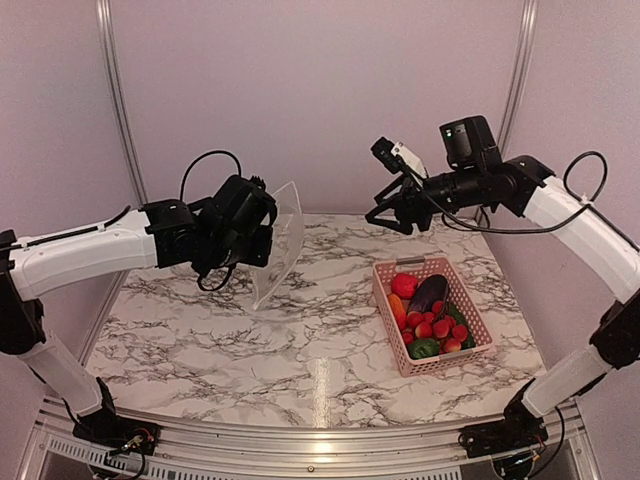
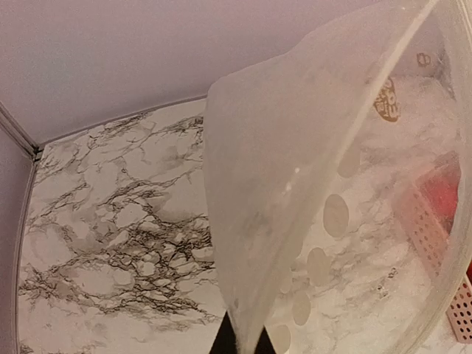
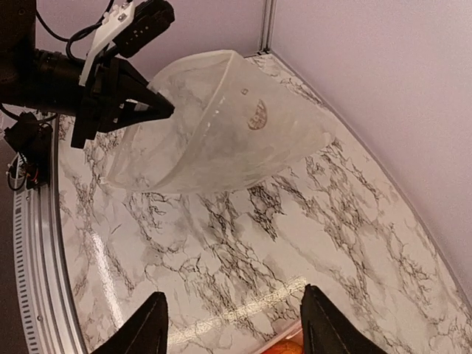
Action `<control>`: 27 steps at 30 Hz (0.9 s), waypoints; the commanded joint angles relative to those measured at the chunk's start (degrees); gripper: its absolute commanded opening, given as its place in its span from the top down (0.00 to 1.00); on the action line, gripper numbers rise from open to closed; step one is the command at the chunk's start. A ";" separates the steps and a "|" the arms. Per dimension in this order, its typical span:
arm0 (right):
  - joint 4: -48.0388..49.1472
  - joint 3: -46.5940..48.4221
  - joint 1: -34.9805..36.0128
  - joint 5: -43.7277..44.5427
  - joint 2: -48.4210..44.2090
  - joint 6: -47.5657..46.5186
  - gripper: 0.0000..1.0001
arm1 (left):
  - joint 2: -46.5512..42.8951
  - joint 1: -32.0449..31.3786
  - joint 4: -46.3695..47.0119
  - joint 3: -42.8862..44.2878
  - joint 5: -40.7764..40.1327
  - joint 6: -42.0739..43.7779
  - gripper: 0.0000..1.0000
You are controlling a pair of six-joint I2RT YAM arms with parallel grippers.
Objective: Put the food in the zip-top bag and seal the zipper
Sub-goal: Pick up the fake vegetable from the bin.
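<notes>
My left gripper (image 1: pixel 268 232) is shut on an edge of the clear zip-top bag (image 1: pixel 278 240) and holds it up over the table's back left. The bag hangs clear of the marble. In the left wrist view the bag (image 2: pixel 295 206) fills the right half, its white dots showing, pinched between the fingertips (image 2: pixel 225 341). The right wrist view shows the bag (image 3: pixel 221 133) in the left gripper (image 3: pixel 151 109). My right gripper (image 1: pixel 385 215) is open and empty, high above the back of the pink basket. The food (image 1: pixel 428 318) lies in the basket. The zipper is not discernible.
The pink slotted basket (image 1: pixel 388 300) stands at the right of the marble table (image 1: pixel 200 340), its rim showing through the bag in the left wrist view (image 2: pixel 461 310). Walls close the back and sides. A metal rail (image 1: pixel 300 440) runs along the near edge.
</notes>
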 commanded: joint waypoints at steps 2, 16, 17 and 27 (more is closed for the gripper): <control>-3.20 -11.86 -12.58 -5.16 -7.73 -6.46 0.41 | -5.03 1.12 -16.40 3.88 -5.63 10.49 1.00; -0.09 -25.45 -29.68 4.00 -7.45 -8.51 0.58 | 10.48 0.53 -18.85 12.03 15.02 12.07 1.00; 0.23 -25.45 -29.68 4.24 -6.47 -8.35 0.59 | 11.23 0.42 -17.97 12.54 15.94 11.45 1.00; 1.62 -21.18 -26.23 0.44 1.73 -9.48 0.61 | 9.22 0.38 -9.45 8.73 17.95 9.12 1.00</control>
